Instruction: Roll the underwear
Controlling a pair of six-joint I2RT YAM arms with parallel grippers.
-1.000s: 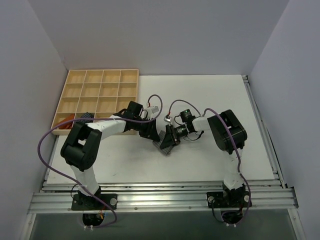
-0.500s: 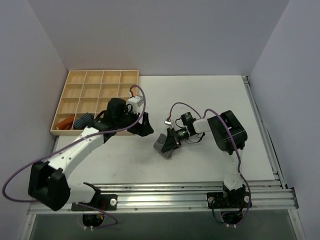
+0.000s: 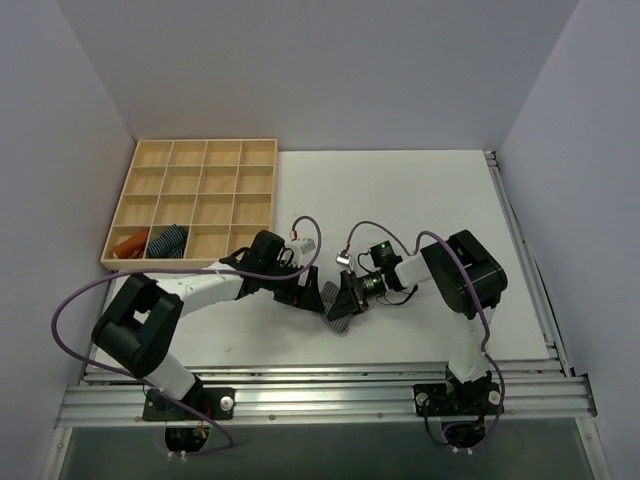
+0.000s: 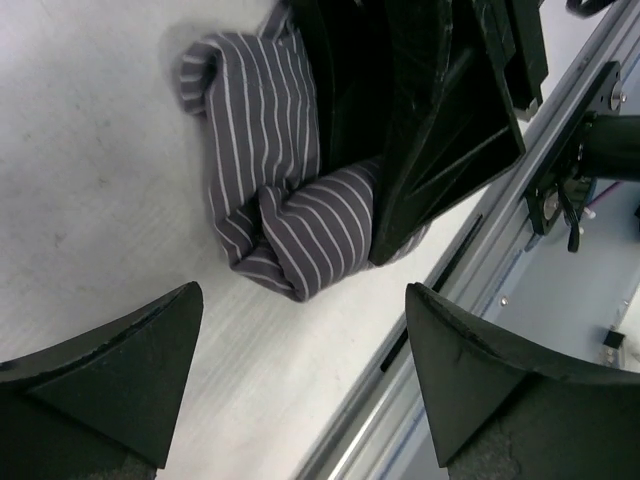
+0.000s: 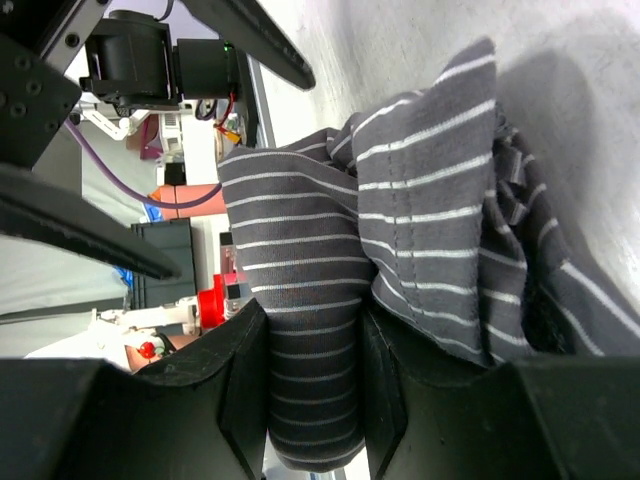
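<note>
The underwear is a bunched grey cloth with thin white stripes, low over the table's middle. My right gripper is shut on a rolled fold of it. In the right wrist view that fold fills the gap between the two black fingers of the right gripper. My left gripper stands open just left of the cloth. In the left wrist view the underwear lies beyond the left gripper, which has nothing between its fingers. The right gripper's black fingers cover the cloth's right part.
A wooden compartment tray sits at the back left, holding a blue striped roll and an orange cloth in its front row. Metal rails run along the table's near edge, close to the cloth in the left wrist view.
The left gripper opened and drew back toward the tray, then returned beside the underwear, still open. The right gripper kept its hold and shifted slightly toward the near edge.
</note>
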